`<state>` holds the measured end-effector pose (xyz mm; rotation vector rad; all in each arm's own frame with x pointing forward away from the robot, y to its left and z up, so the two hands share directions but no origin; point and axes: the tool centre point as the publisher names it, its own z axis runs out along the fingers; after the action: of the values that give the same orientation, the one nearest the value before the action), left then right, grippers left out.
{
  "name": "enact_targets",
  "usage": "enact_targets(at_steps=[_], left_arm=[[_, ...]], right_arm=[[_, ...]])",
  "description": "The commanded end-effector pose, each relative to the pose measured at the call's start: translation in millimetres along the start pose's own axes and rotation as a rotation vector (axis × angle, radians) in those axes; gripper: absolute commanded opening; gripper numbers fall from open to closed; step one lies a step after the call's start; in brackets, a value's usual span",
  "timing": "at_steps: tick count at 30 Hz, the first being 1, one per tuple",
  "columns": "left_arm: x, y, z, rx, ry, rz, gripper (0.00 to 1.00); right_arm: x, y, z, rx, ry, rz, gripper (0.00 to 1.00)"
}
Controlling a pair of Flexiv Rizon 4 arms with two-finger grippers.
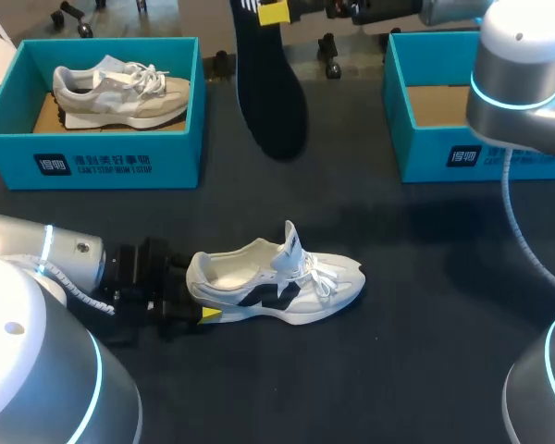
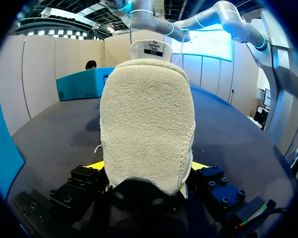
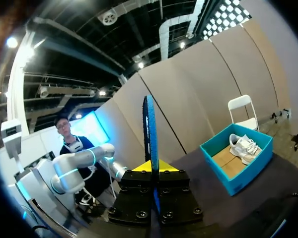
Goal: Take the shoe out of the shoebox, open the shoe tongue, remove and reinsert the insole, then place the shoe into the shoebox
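While the left gripper [image 1: 202, 313] lies low on the dark worktop [image 1: 425, 351], its two yellow tips pinch the heel of the white shoe [image 1: 277, 282], one at each side. From the left wrist, the fleecy heel [image 2: 146, 129] fills the space between the fingers. The tongue [image 2: 151, 49] stands upright further ahead of the gripper. The shoe rests on its sole on the worktop, toe pointing away from the left gripper, with white laces loose over the front and black panels along its side.

The right gripper [image 1: 273, 12] is held up off the worktop, beyond the shoe. Its tips are clamped on one end of the black insole [image 1: 273, 92], which reaches out ahead of the fingers and shows edge-on between them in the right wrist view.

To one side of the right gripper sits a teal shoebox [image 1: 425, 153] showing its bare cardboard floor. To the other side, a second teal box [image 1: 92, 162] holds a beige shoe [image 1: 120, 92]. Both boxes stand on the worktop, well apart from the left gripper. The worktop itself is a plain, matte, near-black surface.
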<state>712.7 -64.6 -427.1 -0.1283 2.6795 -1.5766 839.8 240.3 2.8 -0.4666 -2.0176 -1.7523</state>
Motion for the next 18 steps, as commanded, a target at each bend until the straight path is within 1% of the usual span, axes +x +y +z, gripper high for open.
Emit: enact_targets(at_steps=[1, 8, 18], left_arm=[[-2.4, 2.6, 5.1, -0.005, 0.002, 0.000, 0.00], [-2.4, 2.6, 5.1, -0.005, 0.002, 0.000, 0.00], [-2.4, 2.6, 5.1, -0.005, 0.002, 0.000, 0.00]], right_arm=[[17.2, -1.3, -6.1, 0.000, -0.027, 0.036, 0.00], [48.3, -1.6, -9.9, -0.031, -0.057, 0.102, 0.00], [84.0, 4.0, -6.1, -0.005, -0.093, 0.133, 0.00]])
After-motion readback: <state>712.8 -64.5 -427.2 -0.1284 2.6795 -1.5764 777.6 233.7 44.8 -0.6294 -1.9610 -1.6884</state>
